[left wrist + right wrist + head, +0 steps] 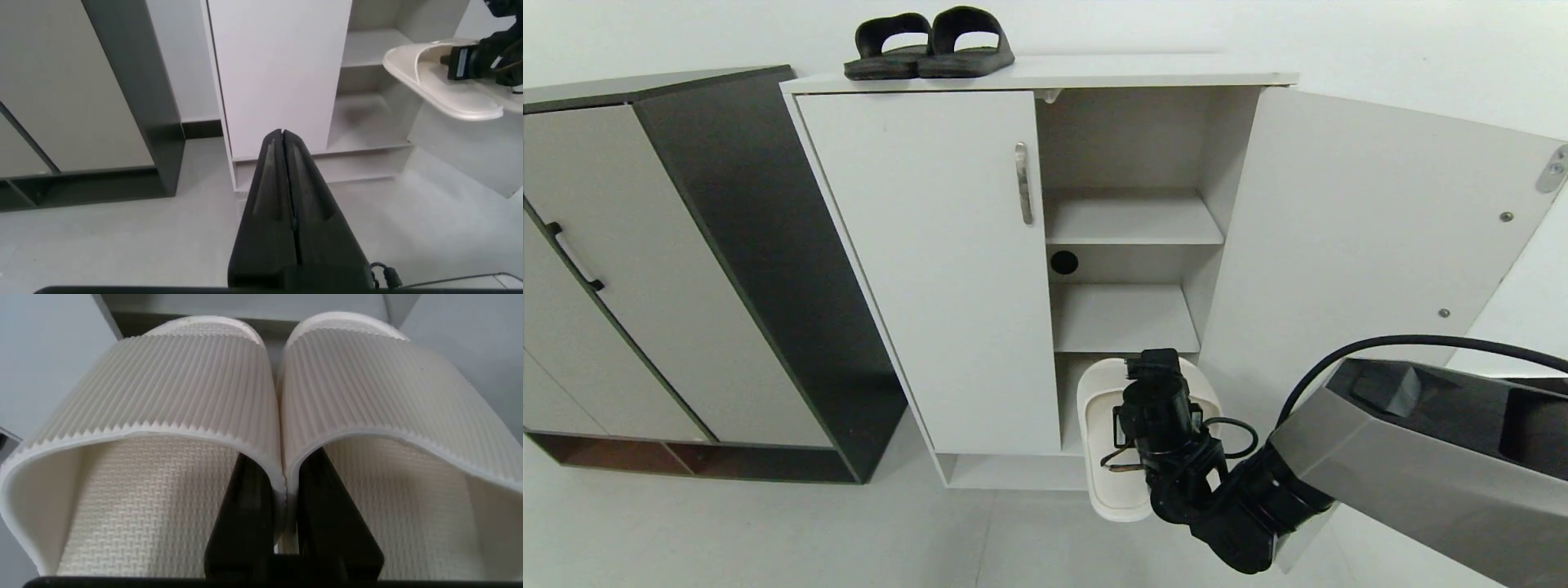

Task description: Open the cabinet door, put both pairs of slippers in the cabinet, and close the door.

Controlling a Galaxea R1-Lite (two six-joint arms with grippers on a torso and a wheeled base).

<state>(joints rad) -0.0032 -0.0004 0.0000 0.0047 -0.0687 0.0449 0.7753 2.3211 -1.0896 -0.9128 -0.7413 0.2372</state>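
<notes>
A dark grey cabinet [768, 269] with pale doors and a black bar handle [574, 256] stands at the left on the pale grey floor [768, 539].

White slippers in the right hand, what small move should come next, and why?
Probably ease the right hand forward so the white slippers pass into the cabinet's bottom compartment. The right door is swung open, the hand is shut on the pair by their inner straps, and the slippers hang just outside that opening, toes toward it.
</notes>
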